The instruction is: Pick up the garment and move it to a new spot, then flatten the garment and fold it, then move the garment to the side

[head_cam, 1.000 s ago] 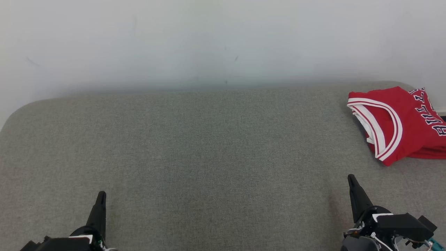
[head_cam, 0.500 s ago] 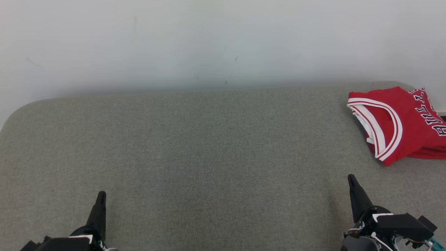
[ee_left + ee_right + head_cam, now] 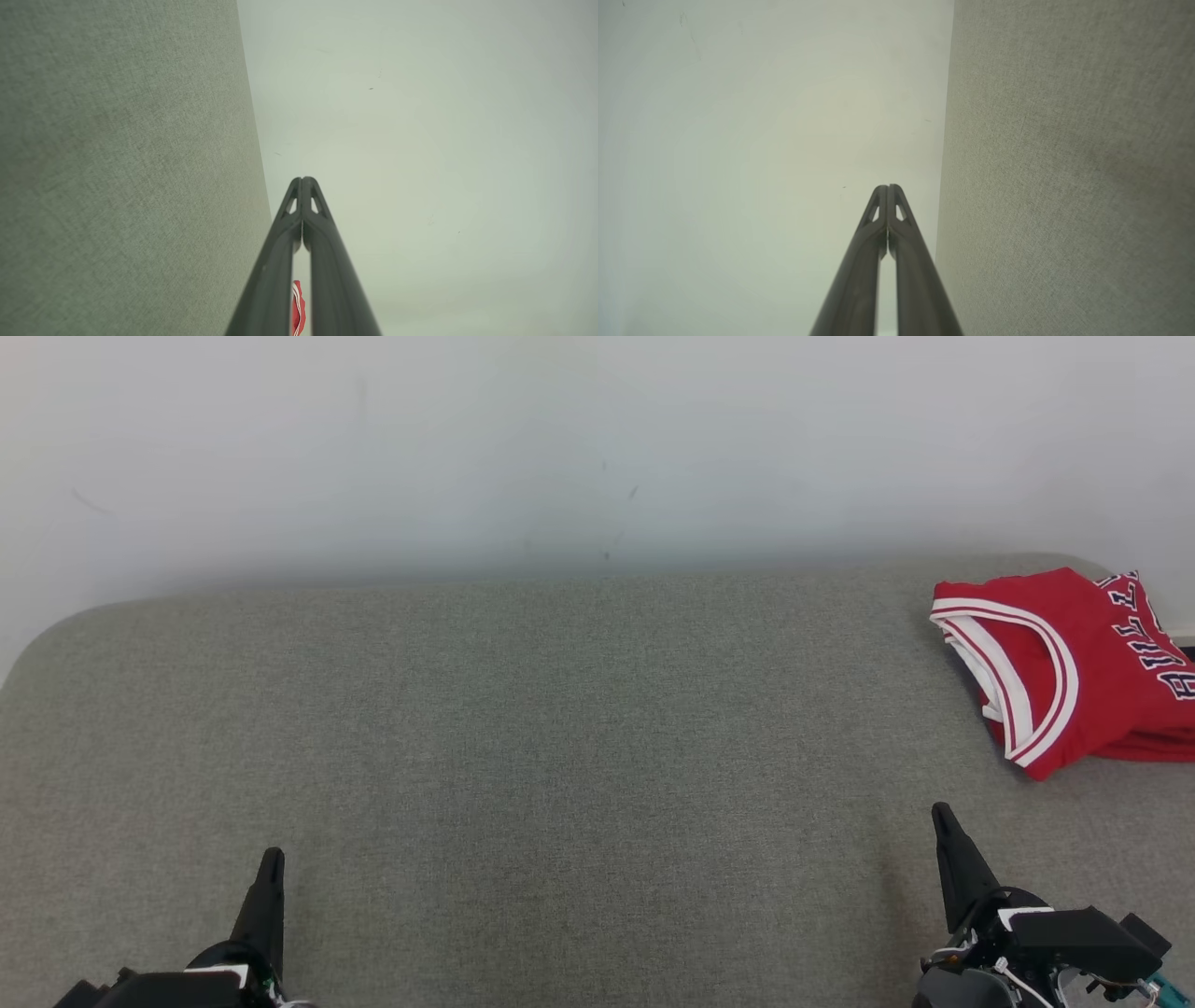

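One folded red jersey (image 3: pixel 1074 663) with white-striped trim and dark lettering lies at the far right of the grey fabric-covered bench (image 3: pixel 560 756), near the pale wall (image 3: pixel 560 448). The left end effector (image 3: pixel 272 855) and the right end effector (image 3: pixel 941 812) sit at the near edge, fingers pressed together, empty, well apart from it.

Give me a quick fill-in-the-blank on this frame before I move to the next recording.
1. The folded garment is ____ with white trim.
2. It lies on the grey surface, at the robot's far ____ side.
3. The left hand and right hand are both ____, not open, and empty.
Missing words: red; right; shut.
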Tool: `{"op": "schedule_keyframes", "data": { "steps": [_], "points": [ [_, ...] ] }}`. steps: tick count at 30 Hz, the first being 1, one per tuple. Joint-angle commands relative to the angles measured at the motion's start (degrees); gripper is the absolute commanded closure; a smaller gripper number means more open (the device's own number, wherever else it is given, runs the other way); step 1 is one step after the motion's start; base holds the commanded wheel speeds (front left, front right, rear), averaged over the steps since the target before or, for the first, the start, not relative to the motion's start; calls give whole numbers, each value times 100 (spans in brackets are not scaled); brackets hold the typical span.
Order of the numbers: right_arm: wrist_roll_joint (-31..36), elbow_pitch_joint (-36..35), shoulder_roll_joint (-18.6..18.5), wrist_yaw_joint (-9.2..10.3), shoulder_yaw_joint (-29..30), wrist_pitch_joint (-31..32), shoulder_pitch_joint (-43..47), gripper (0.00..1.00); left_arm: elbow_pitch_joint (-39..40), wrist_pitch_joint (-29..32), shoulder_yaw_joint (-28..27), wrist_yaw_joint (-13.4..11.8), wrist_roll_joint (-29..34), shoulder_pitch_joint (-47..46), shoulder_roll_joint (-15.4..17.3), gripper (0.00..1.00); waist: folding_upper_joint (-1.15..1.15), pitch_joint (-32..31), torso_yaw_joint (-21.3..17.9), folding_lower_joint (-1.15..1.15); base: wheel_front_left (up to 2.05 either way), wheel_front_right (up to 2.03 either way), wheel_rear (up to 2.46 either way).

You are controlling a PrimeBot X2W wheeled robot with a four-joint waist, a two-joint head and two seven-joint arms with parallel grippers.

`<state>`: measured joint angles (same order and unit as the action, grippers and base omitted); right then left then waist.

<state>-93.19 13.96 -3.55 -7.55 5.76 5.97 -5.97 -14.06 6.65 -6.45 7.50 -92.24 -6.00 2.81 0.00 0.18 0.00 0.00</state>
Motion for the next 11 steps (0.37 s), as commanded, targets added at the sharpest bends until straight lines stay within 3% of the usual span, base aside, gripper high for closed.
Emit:
{"op": "schedule_keyframes", "data": {
  "steps": [1,11],
  "points": [
    [28,3,18,12,8,9,-41,100,-6,0,-20,7,-32,-58,13,100,0,0,0,0,0,0,0],
    [43,4,26,12,17,19,-42,100,-5,0,-20,7,-33,-58,13,100,0,0,0,0,0,0,0]
  ]
}}
